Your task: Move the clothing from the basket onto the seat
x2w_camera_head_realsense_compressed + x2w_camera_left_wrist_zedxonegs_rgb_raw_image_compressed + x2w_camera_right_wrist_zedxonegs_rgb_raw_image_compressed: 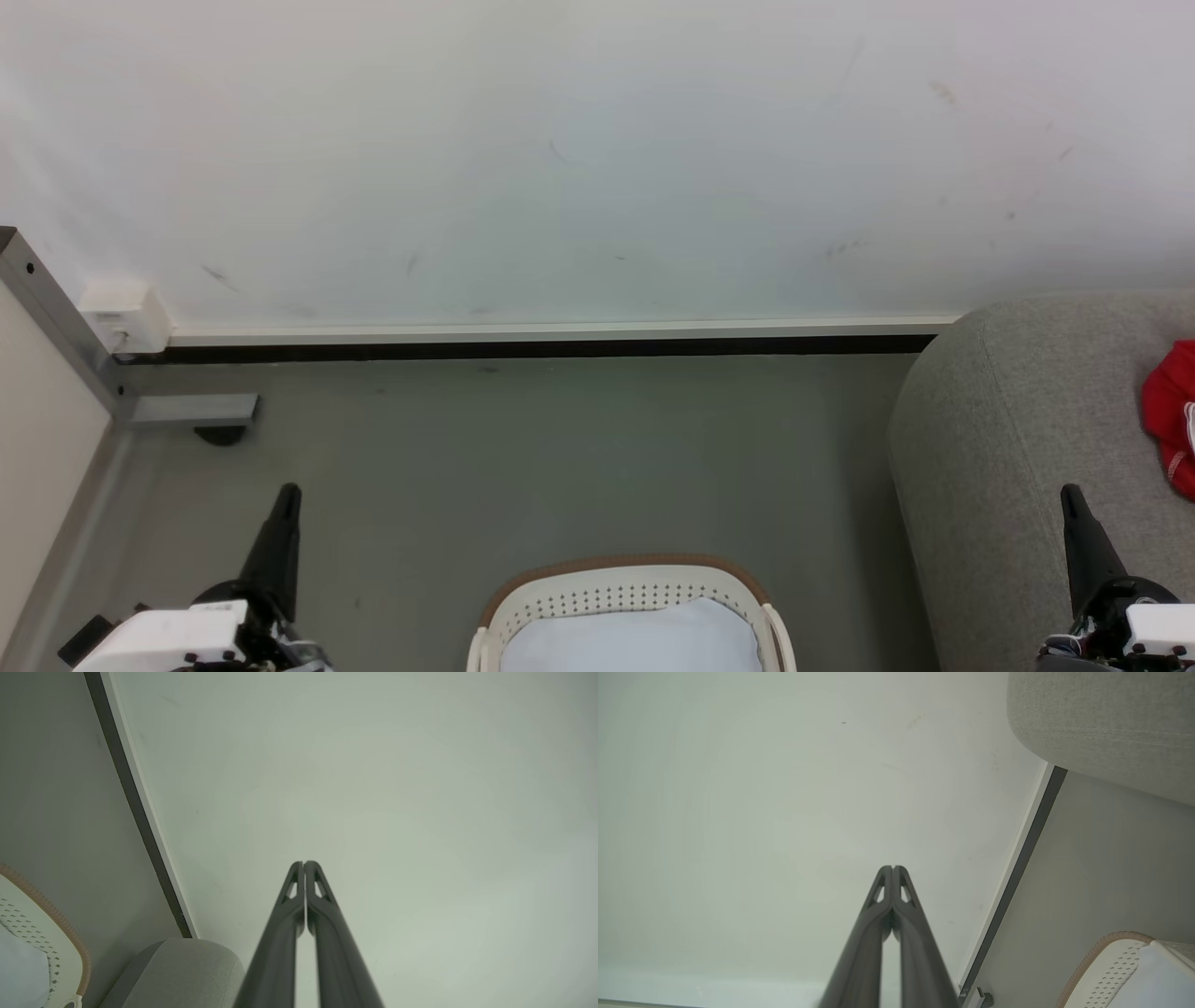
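Red garment: right edge of frame, lying on grey seat.
Laundry basket: bottom centre, pale sheet inside.
Left gripper, right gripper: fingers pressed together, empty.
Advice: probably check under the sheet for red fabric before reaching.

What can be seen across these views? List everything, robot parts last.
clothing: one bundle, red with white trim, on the seat, cut off at the head view's right edge
seat: one, light grey, right side
basket: one, cream with brown rim, on the floor, bottom centre
sheet: one, pale bluish-white, inside the basket
floor: grey, underfoot
wall: white, scuffed, straight ahead
skirting: one, white over black, along the wall's foot
metal frame: one, grey, far left
white box: one, beside the frame
left gripper: one, dark, shut, lower left
right gripper: one, dark, shut, lower right
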